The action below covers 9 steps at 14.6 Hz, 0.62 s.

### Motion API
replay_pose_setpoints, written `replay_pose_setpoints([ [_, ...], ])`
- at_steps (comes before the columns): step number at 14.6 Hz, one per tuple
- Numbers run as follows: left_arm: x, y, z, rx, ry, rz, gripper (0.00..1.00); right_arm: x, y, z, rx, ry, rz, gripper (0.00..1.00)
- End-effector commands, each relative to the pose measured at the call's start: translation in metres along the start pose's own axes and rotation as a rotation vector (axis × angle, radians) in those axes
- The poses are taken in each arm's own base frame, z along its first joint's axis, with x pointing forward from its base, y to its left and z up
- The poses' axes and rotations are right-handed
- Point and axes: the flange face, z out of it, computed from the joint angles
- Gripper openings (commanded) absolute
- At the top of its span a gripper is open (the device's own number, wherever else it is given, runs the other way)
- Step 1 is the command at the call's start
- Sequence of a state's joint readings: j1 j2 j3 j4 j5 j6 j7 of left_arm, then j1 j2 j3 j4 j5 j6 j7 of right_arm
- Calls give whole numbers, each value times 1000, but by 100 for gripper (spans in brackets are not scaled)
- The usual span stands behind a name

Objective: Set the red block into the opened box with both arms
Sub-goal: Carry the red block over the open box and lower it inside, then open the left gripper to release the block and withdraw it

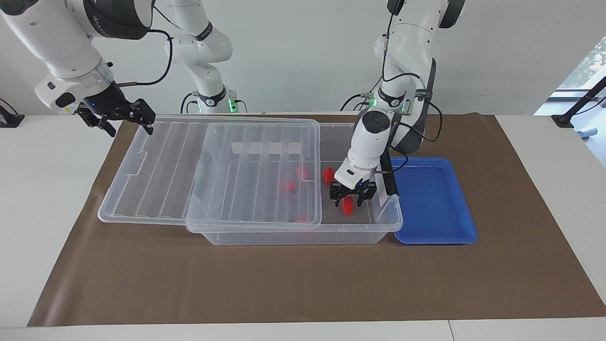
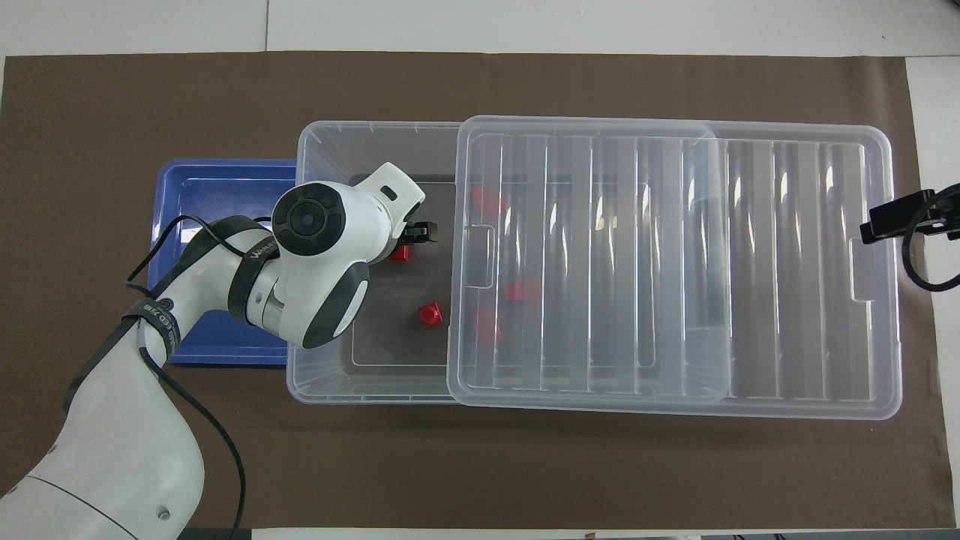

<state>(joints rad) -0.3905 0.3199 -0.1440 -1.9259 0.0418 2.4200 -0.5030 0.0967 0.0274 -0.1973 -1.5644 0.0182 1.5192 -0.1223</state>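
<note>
The clear box has its ribbed lid slid toward the right arm's end, so the part at the left arm's end is uncovered. My left gripper reaches down into that uncovered part, fingers apart, with a red block on the box floor between the fingertips. In the overhead view this red block peeks out beside the left gripper. My right gripper waits open at the lid's end edge, holding nothing.
Another red block lies uncovered in the box nearer to the robots, and three more show through the lid. A shallow blue tray sits against the box at the left arm's end. The bases of my two arms stand at the table's back edge.
</note>
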Motion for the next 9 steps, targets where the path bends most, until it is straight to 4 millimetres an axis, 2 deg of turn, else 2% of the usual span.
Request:
replay_pose_setpoints([
  [1, -6, 4, -41, 36, -3, 2, 100, -5, 12, 1, -8, 22, 2, 100],
  [2, -7, 3, -53, 42, -6, 2, 100, -6, 18, 4, -7, 21, -5, 94],
  [5, -14, 2, -95, 55, -5, 2, 100, -7, 37, 7, -10, 47, -62, 36],
  [6, -17, 0, -107, 63, -11, 2, 100, -9, 44, 7, -9, 47, -61, 18],
  [7, -21, -1, -123, 68, -10, 4, 100, -10, 53, 9, -9, 46, -58, 6],
  [8, -24, -4, -137, 75, -12, 5, 100, -10, 59, 11, -9, 43, -74, 0],
  [9, -28, -9, -151, 85, -18, 10, 100, -11, 67, 16, -10, 48, -99, 0],
])
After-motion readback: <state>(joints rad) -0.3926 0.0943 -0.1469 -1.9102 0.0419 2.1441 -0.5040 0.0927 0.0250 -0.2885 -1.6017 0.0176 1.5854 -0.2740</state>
